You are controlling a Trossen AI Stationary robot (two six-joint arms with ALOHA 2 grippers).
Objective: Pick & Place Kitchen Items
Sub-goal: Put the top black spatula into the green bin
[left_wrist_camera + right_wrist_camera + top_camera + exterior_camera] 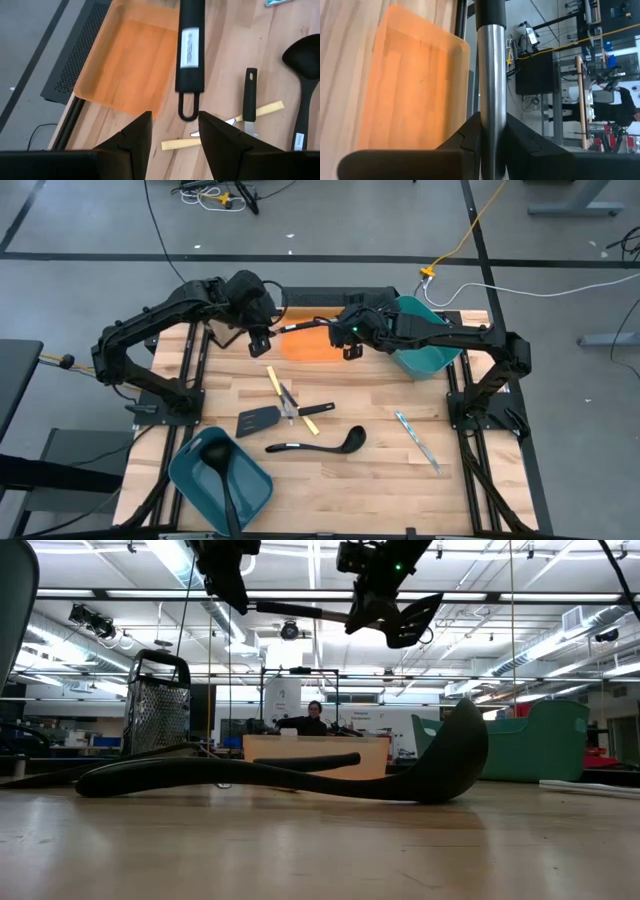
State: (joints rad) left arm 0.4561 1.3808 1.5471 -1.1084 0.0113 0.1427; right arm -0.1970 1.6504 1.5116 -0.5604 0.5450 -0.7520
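Up above the far edge of the table, over the orange tray point(120, 65), the right gripper point(348, 340) is clamped tight on the silver shaft of a long utensil point(190, 45). The utensil hangs level in the air, its long axis running along the far edge. Its black handle, ending in a hanging loop, points toward the left gripper point(175, 120), and its broad dark head sticks out on the right arm's side. The left gripper's fingers stand apart with the loop end just ahead of the gap; I can't see them touching it. There's a white label on the handle with dark print, too small to read.

Down on the wood, near the middle, a black ladle point(315, 445) lies roughly parallel to the near edge, bowl toward the right edge, handle toward the left; it also carries a small label I can't make out. Just beyond it, toward the far edge, sits a black slotted spatula point(258, 421), head to the left. Beside that, the yellow-handled pieces point(274, 380) lie crossed with other slim pieces. A slim teal-and-white item lies alone nearer the right edge, angled from far-left to near-right.

A teal bin point(250, 485) at the near left corner holds a second ladle point(222, 480), bowl toward the far side. Another teal bin point(435, 355) sits at the far right corner, under the right arm
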